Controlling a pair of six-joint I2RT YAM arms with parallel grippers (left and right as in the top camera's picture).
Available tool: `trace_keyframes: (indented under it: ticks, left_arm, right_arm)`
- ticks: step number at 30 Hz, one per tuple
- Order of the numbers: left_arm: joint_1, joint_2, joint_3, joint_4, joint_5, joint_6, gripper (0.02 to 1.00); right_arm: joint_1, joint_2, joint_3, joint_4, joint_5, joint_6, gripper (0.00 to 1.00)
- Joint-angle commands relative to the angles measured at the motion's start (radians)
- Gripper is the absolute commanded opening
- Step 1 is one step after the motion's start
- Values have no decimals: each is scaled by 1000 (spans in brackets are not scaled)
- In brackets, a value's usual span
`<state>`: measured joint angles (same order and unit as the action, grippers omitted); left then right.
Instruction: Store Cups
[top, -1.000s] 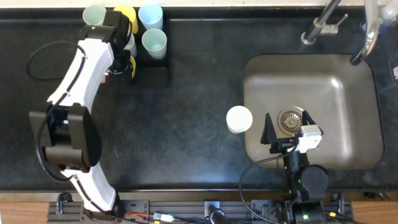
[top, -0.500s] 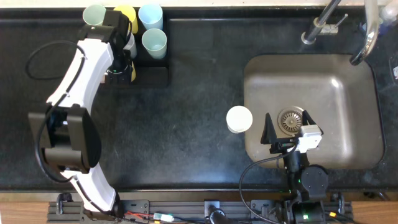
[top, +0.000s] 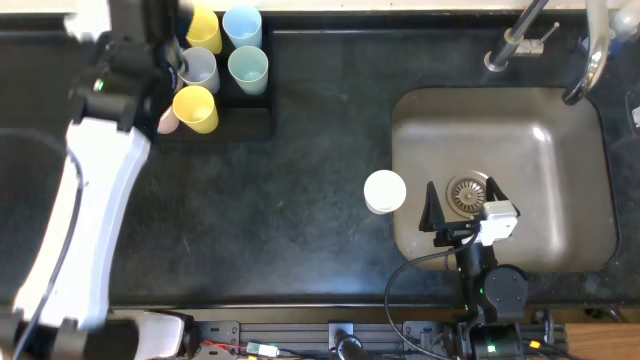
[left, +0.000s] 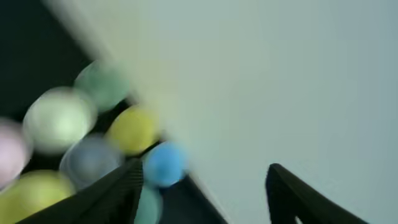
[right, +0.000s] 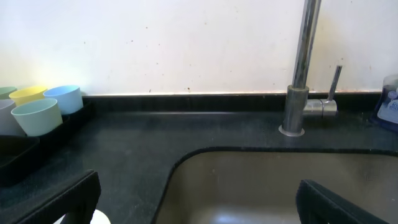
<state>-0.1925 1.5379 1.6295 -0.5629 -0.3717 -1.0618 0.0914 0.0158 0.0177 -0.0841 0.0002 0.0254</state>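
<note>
left gripper (left: 204, 179): its wrist view is smeared, but both dark fingers (left: 118, 190) read as spread wide with the light blue and teal cups and pale wall (left: 280, 74) showing between them, holding nothing. in the top view the gripper itself can't be made out. the left arm (top: 95, 190) is raised close to the camera, its white link running from the lower left corner up to a dark wrist at the top edge, and it hides the rack's far-left part.

just under and ahead of those fingers sits the black rack (top: 255, 122) of cups. clear of the arm are the back yellow cup (top: 205, 28), light blue cup (top: 242, 25), grey cup (top: 198, 68), teal cup (top: 248, 68) and front yellow cup (top: 195, 108). the pink cup (top: 167, 123) is mostly covered by the arm. from the wrist a green cup (left: 102, 84) and a paler green cup (left: 59, 118) show as soft blobs; their slots can't be told.

right gripper (top: 460, 205): fingers spread, empty, well above the sink (top: 560, 120) near the drain, arm folded at its base. the white cup (top: 385, 190) stands just beside its left finger at the sink rim, well apart from the rack; can't tell whether it is upright or inverted. the faucet (right: 305, 62) is across the basin from the gripper.
</note>
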Motion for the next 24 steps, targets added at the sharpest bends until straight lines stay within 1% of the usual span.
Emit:
trace_keyframes:
  ticks: [1,2,5,6,7,8,11,16,20,24]
  left_arm:
    - [-54,-117,6,211,74,866,744]
    - [-54,-132,6,231,105,915,752]
    - [-29,-181,-19,277,190,1004,840]
    - [-14,-204,-46,301,221,1023,877]
    - [-1,-227,-80,332,251,1035,974]
    - [12,-250,-120,366,275,1040,1000]
    - [50,-333,-284,498,327,1040,1000]
    - [109,-500,-606,696,384,1040,1000]
    - [163,-660,-826,772,451,1039,1000]
    - [187,-844,-1015,775,460,1040,1000]
  right_arm:
    - [-6,-3,-11,3,-3,-3,998]
    - [-6,-3,-11,3,-3,-3,998]
    - [-6,-3,-11,3,-3,-3,998]
    - [-6,-3,-11,3,-3,-3,998]
    - [-6,-3,-11,3,-3,-3,998]
    - [-6,-3,-11,3,-3,-3,998]
    - [-6,-3,-11,3,-3,-3,998]
    - [-6,-3,-11,3,-3,-3,998]
    - [-6,-3,-11,3,-3,-3,998]
    - [-6,-3,-11,3,-3,-3,996]
